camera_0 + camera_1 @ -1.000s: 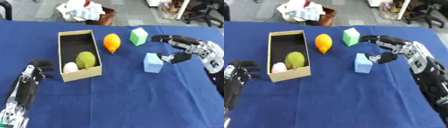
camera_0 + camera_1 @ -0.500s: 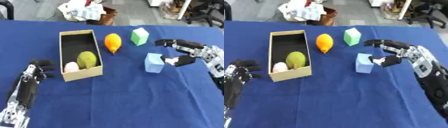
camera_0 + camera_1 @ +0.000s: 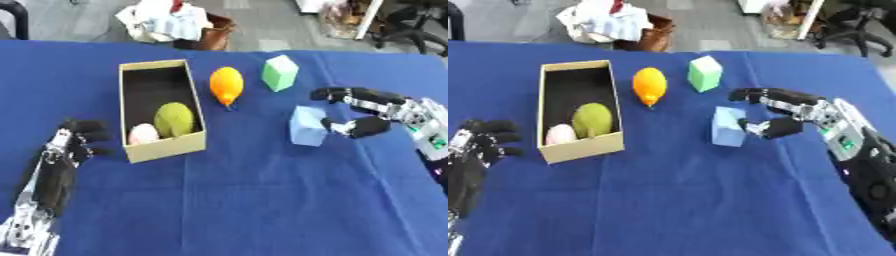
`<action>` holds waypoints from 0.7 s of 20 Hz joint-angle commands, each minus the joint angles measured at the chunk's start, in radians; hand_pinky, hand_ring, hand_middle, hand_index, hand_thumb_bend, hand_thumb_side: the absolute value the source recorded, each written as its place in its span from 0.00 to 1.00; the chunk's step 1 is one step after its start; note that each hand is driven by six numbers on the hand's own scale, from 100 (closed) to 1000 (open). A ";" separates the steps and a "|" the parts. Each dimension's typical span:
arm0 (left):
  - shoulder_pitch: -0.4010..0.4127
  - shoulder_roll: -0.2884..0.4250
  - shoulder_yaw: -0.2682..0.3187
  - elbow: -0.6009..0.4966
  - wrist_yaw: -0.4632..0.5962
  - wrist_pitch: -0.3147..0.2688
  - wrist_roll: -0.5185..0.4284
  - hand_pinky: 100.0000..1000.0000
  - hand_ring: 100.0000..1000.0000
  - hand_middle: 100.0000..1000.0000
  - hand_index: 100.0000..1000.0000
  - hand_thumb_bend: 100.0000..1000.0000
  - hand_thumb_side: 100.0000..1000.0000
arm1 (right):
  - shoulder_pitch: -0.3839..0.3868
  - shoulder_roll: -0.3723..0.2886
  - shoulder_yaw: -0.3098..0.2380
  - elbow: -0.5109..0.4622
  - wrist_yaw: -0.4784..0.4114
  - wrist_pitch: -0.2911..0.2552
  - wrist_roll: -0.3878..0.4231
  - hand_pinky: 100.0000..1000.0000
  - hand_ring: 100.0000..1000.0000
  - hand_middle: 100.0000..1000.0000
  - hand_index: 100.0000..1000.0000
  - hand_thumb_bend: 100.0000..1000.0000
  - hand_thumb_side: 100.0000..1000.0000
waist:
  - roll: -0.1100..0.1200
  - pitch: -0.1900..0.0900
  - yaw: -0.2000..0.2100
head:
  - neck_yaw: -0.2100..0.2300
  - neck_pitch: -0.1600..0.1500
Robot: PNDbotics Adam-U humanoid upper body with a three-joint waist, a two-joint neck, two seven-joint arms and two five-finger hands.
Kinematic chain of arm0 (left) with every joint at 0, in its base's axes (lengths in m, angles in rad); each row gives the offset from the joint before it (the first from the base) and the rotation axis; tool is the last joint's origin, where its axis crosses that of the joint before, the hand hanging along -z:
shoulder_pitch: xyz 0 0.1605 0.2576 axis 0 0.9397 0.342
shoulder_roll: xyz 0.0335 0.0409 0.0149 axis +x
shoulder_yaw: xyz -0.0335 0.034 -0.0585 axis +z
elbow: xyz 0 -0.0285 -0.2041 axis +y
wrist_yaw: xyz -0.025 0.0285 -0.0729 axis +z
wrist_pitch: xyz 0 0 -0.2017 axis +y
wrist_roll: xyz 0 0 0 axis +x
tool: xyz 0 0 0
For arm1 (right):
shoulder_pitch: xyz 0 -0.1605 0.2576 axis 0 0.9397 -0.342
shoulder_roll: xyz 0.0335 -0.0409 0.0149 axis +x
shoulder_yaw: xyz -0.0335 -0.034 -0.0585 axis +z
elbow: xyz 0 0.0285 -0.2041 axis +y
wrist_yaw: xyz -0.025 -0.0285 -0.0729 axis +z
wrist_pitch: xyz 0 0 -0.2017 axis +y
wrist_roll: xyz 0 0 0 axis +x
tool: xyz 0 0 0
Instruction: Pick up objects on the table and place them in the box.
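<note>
At the lower left of the frame the left hand (image 3: 74, 137) hovers over the blue table (image 3: 254, 200), fingers curled and holding nothing, just left of the box's near corner. The whole lower half of the table in front of it is bare cloth. At the right, the right hand (image 3: 372, 112) reaches in from the frame's edge with fingers spread: the upper fingers (image 3: 337, 93) stretch out above and behind the blue cube (image 3: 307, 126), while the thumb (image 3: 350, 127) sits at the cube's right face, touching or nearly so; the cube stands on the table, not gripped. Left of centre lies the box (image 3: 164, 145), an open cardboard one running near to far; a green fruit (image 3: 174, 119) and a pale pink ball (image 3: 143, 134) sit in its near end, and its far half is dark. Just right of the box lies an orange fruit (image 3: 227, 85), and further right, toward the far edge, a green cube (image 3: 280, 73) stands tilted.
</note>
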 commanded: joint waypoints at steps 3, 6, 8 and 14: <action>-0.006 0.017 0.006 -0.020 0.001 -0.001 0.001 0.60 0.69 0.64 0.72 0.00 0.93 | -0.019 -0.008 0.006 0.023 0.042 -0.276 0.277 0.88 0.96 1.00 1.00 0.00 0.76 | -0.004 -0.013 0.001 | -0.001 -0.003; -0.006 0.017 0.006 -0.020 0.001 -0.001 0.001 0.60 0.69 0.64 0.72 0.00 0.93 | -0.019 -0.001 0.011 0.037 0.068 -0.276 0.268 0.88 0.96 1.00 1.00 0.00 0.77 | -0.003 -0.012 0.001 | -0.001 -0.002; -0.006 0.018 0.006 -0.020 0.001 0.000 0.001 0.60 0.69 0.64 0.72 0.00 0.93 | -0.020 0.003 0.014 0.044 0.082 -0.276 0.261 0.88 0.96 1.00 1.00 0.00 0.77 | -0.003 -0.012 0.001 | -0.002 -0.001; -0.006 0.018 0.005 -0.020 0.001 0.000 0.000 0.60 0.69 0.64 0.72 0.00 0.93 | -0.023 0.013 0.028 0.054 0.120 -0.276 0.247 0.88 0.96 1.00 1.00 0.00 0.78 | -0.003 -0.012 0.000 | -0.005 0.000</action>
